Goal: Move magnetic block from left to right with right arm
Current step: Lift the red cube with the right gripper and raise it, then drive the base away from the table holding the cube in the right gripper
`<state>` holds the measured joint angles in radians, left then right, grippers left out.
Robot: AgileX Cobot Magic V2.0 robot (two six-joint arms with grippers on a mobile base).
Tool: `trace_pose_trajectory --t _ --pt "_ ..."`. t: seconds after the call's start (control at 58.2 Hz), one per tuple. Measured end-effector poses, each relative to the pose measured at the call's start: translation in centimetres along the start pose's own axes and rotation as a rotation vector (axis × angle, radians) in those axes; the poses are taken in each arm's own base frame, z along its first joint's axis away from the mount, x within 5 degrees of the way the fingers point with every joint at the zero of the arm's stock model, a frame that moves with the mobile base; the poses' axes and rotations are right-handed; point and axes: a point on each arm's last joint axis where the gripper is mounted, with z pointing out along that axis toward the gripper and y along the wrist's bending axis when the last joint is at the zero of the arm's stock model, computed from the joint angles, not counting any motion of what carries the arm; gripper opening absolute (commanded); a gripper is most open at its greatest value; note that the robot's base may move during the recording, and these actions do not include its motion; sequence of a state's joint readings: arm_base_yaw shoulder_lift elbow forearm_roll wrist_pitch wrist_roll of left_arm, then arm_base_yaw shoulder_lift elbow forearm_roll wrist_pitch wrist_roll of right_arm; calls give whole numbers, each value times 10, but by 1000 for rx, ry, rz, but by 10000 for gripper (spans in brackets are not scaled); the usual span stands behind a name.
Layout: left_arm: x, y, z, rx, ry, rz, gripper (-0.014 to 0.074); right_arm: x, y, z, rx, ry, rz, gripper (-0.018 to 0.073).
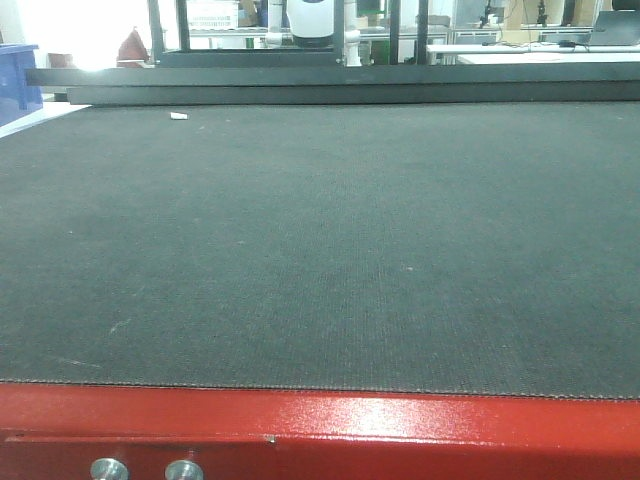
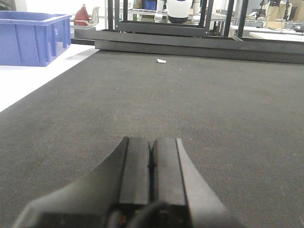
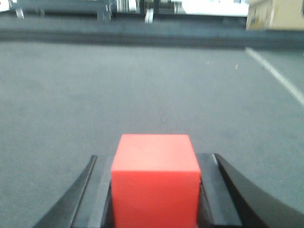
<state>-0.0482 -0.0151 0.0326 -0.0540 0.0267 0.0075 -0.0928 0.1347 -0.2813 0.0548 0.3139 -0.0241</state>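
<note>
Between the black fingers of the right pincer sits the red magnetic block, squeezed tight on both sides, well above the dark mat. Over the same mat, the left pincer is pressed together with nothing in it.

magnetic block cut off at bottom edge, white scrap too small to identify
</note>
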Motion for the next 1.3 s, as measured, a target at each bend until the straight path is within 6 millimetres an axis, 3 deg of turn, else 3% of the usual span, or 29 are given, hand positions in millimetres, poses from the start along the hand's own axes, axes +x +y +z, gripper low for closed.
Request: trace_pose_trajectory --t 0.206,1.305 --pt "0 0 0 0 0 0 -126 -1 0 -14 -3 -70 -3 245" --pt "0 0 0 0 0 0 -126 -1 0 -14 -3 -66 -3 245"
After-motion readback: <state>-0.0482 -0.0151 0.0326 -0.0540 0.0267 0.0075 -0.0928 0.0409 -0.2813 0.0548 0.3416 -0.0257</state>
